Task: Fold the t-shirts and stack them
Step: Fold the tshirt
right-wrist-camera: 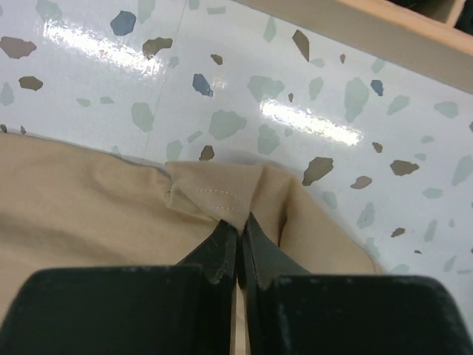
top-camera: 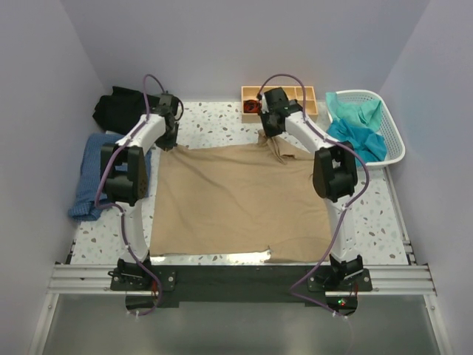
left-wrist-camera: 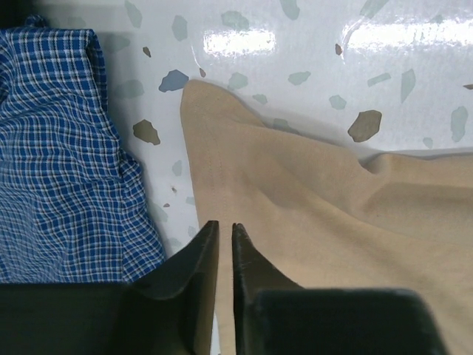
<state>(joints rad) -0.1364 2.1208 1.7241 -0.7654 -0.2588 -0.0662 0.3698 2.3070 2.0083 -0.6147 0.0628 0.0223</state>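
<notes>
A large tan t-shirt (top-camera: 236, 200) lies spread flat in the middle of the table. My left gripper (top-camera: 168, 140) is at its far left corner. In the left wrist view (left-wrist-camera: 225, 225) its jaws stand almost together, with the tan cloth's (left-wrist-camera: 332, 222) edge running into the thin slot between them. My right gripper (top-camera: 270, 134) is at the shirt's far right edge. In the right wrist view it (right-wrist-camera: 240, 222) is shut on a folded bit of stitched hem (right-wrist-camera: 222, 196). A blue checked shirt (top-camera: 92, 177) (left-wrist-camera: 59, 148) lies at the left, and a black one (top-camera: 122, 107) sits behind it.
A white laundry basket (top-camera: 395, 140) at the far right holds teal shirts (top-camera: 358, 133). A small wooden tray (top-camera: 284, 92) (right-wrist-camera: 355, 22) stands at the back, just beyond my right gripper. Purple walls close in the table on three sides.
</notes>
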